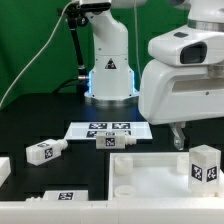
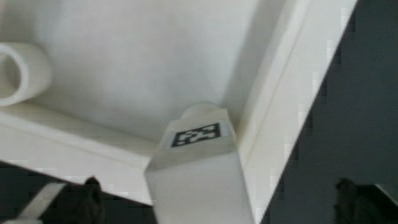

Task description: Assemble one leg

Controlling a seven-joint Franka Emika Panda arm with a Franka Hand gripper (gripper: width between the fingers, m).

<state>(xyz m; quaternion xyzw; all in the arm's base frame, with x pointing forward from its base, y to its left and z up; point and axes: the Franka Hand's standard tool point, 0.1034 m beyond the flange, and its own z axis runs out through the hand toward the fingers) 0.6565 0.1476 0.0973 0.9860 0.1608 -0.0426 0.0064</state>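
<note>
Black tabletop (image 1: pixel 30 125), green backdrop. Leg (image 1: pixel 204 165) upright at near right corner of white tray (image 1: pixel 140 172), exterior view's right. Judged light, stiff, slick plastic; grip flat sides. Arm hangs vertical just above leg. Claw (image 2: pixel 217 203) wide, fingers (image 2: pixel 86 196) straddling leg, not touching.

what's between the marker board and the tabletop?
One leg, lying on its side, sits between the marker board and the tabletop. Only the exterior view shows it.
</note>
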